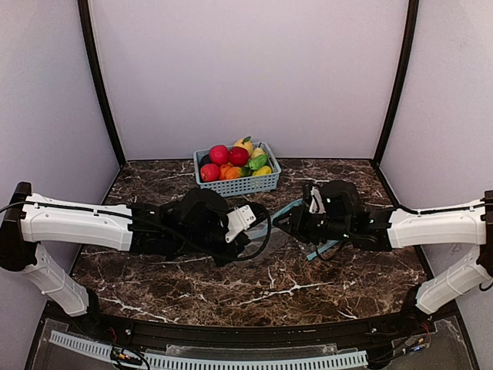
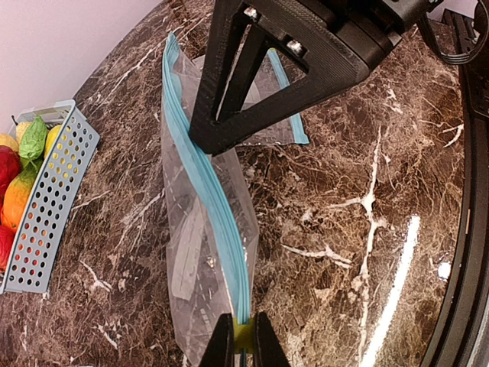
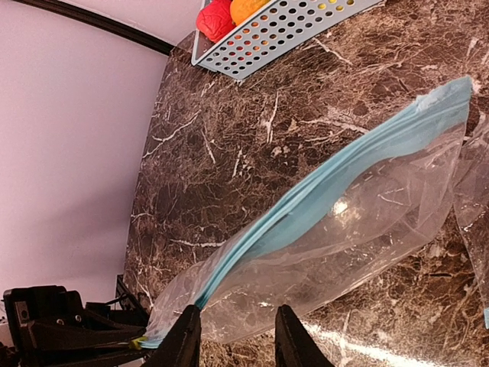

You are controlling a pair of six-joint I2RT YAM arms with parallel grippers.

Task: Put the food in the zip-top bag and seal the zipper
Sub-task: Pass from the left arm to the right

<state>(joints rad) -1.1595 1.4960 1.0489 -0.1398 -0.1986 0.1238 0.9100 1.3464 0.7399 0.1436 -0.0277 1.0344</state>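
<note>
The left gripper point(image 2: 243, 340) has its jaws clamped on one end of the zipper point(image 2: 216, 218), holding the clear zip-top bag point(image 2: 195, 267) on edge above the marble bench point(image 1: 308, 285). The right gripper point(image 3: 238, 336) meets the zipper farther along, its jaws apart with bag film between them. A second bag point(image 2: 279, 118) lies flat behind. The food point(image 1: 231, 160) sits in the light-blue mesh basket point(image 1: 246, 185) at the back.
</note>
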